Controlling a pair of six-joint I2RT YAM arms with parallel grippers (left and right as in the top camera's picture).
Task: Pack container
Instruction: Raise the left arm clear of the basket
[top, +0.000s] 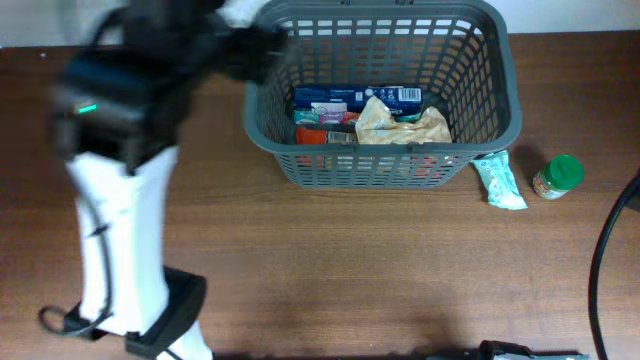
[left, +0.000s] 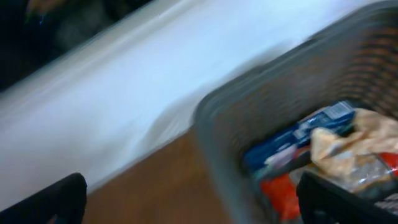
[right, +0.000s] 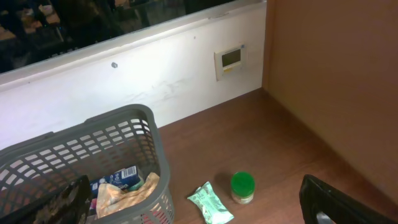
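Observation:
The dark grey basket (top: 495, 120) stands at the back middle of the table. It holds a blue box (top: 350, 98), a crumpled tan bag (top: 400, 125) and a red pack (top: 318, 135). My left gripper (top: 255, 50) is blurred, above the basket's left rim. In the left wrist view its jaws (left: 193, 205) are wide open and empty over the basket's corner (left: 214, 124). My right gripper (right: 199, 205) is open and empty, high above the table. Under it are the basket (right: 155, 149), a mint green packet (right: 210, 203) and a green-lidded jar (right: 242, 186).
The mint packet (top: 498, 182) and the green-lidded jar (top: 558, 176) lie on the wood table right of the basket. A white wall (right: 161, 81) runs behind the table. A black cable (top: 600, 260) hangs at the right edge.

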